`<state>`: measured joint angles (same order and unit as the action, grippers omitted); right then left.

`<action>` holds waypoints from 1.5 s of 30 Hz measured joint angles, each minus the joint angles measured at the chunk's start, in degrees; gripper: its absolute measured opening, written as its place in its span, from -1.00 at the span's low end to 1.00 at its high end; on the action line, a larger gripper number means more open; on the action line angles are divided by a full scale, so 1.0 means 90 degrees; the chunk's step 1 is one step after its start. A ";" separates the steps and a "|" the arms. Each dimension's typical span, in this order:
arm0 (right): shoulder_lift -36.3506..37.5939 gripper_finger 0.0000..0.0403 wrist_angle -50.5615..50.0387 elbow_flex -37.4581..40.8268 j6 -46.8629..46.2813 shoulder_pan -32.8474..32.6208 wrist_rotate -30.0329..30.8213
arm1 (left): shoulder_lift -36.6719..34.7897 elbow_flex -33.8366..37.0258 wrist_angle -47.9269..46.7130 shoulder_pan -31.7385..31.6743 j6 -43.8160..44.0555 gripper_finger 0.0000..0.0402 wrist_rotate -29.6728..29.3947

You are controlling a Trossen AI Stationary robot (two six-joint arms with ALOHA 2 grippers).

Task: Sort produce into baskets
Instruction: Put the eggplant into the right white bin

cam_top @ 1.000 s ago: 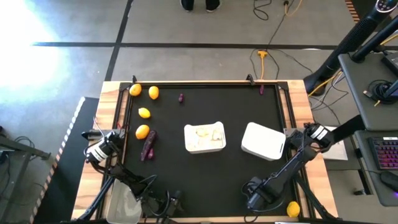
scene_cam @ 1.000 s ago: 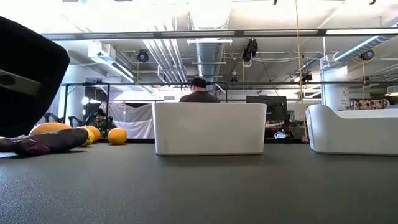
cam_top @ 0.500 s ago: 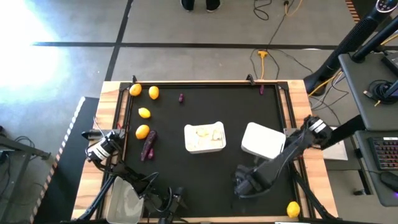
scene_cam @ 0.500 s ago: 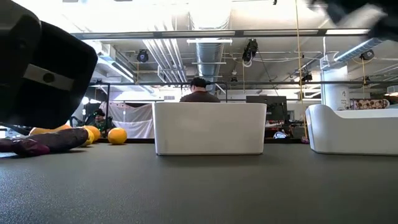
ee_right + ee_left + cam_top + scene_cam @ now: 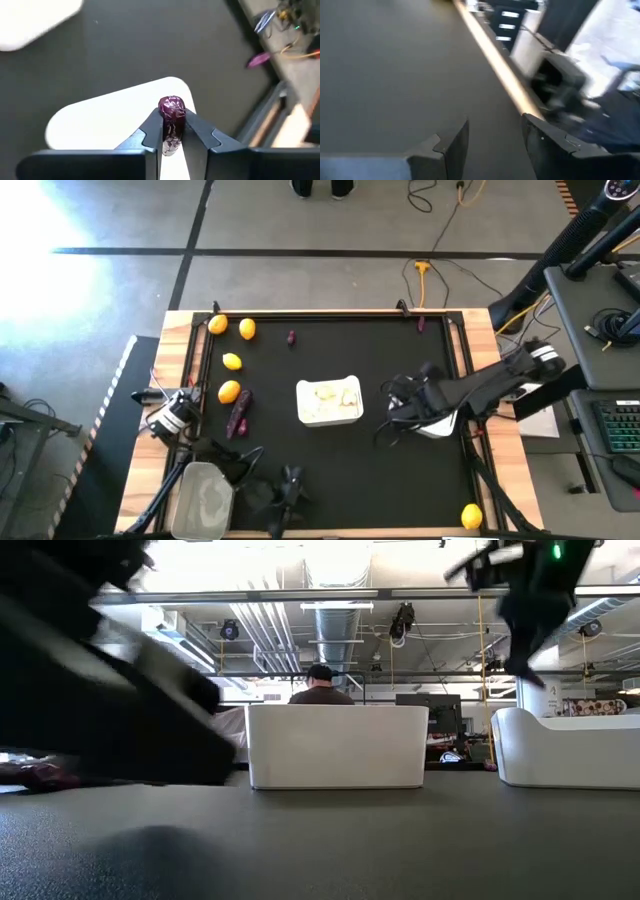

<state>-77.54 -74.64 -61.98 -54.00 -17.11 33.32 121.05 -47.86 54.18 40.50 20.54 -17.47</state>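
My right gripper (image 5: 402, 402) (image 5: 173, 131) hangs above the right white basket (image 5: 432, 416) (image 5: 110, 122), shut on a small dark purple vegetable (image 5: 171, 116). My left gripper (image 5: 286, 492) (image 5: 492, 135) is low over the mat near the table's near edge, open, with nothing between its fingers. A second white basket (image 5: 328, 401) at the middle holds pale bulbs. A clear tub (image 5: 205, 502) stands at the near left corner. Several lemons (image 5: 229, 391) and a long purple vegetable (image 5: 240, 412) lie on the mat at the left. My right gripper pinches the purple vegetable between its two fingers (image 5: 152, 131), with the vegetable's wrinkled end (image 5: 172, 107) standing out past the fingertips. The fingers slant down from above. The piece is lifted clear, over the white basket's corner.
One lemon (image 5: 471, 516) lies at the near right corner. Two small purple pieces (image 5: 291, 337) (image 5: 421, 324) lie near the far edge. A raised black rim (image 5: 330, 313) frames the black mat. A person shows behind the middle basket (image 5: 335, 745) in the low view.
My right gripper has risen from the near edge and gone toward the far edge, ending above the right white basket, turning as it went. My left gripper has moved only a little along the near edge.
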 joint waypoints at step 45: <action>-0.0209 0.03 0.3253 0.0194 0.4320 0.6621 -0.1675 | -0.3428 0.0582 -0.4342 -0.3959 -0.3209 -0.17 0.4503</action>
<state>-79.43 -45.36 -60.24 -15.12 42.47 18.24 90.20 -42.62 15.11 4.86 -8.34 23.06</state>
